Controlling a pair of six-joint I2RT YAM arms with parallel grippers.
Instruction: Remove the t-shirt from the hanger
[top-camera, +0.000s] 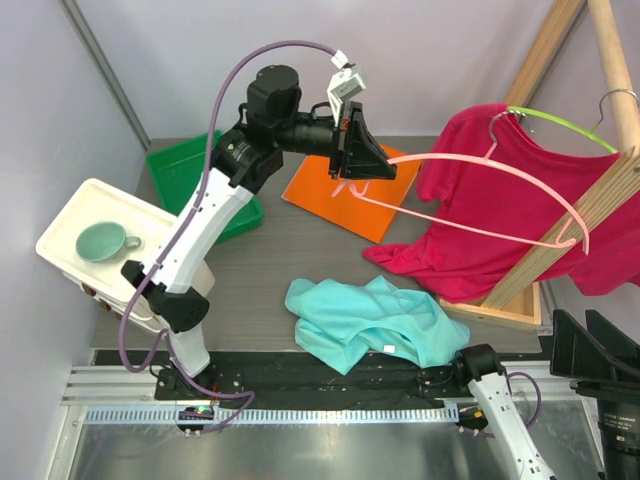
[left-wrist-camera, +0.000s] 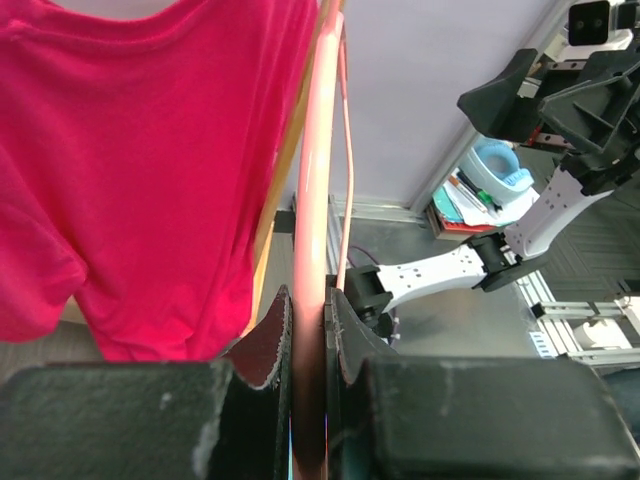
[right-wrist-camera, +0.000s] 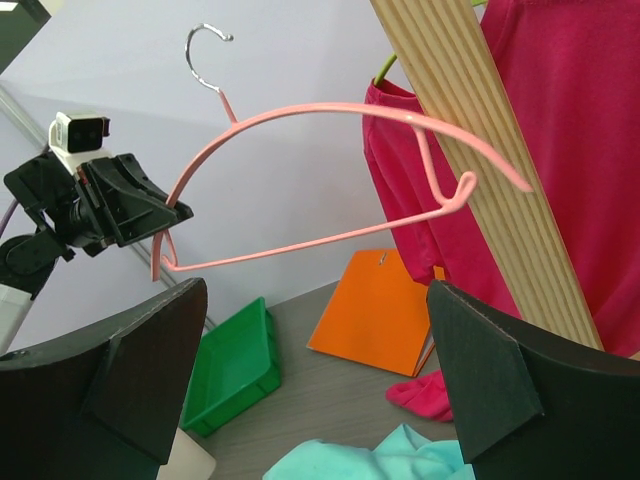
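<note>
Gripping: left claw (left-wrist-camera: 308, 330) clamped on pink hanger (left-wrist-camera: 312, 200)
Right claw (right-wrist-camera: 315, 290): apart, empty
Red t-shirt (top-camera: 470, 265): draped on green hanger (top-camera: 560, 125)
Teal t-shirt (top-camera: 360, 320): crumpled on table (top-camera: 300, 250)

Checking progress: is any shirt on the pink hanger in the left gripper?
No, the pink hanger in the left gripper is bare; the red shirt hangs on the wooden rack.

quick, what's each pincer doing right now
Left pincer: closed on the pink hanger.
Right pincer: open, holding nothing.
</note>
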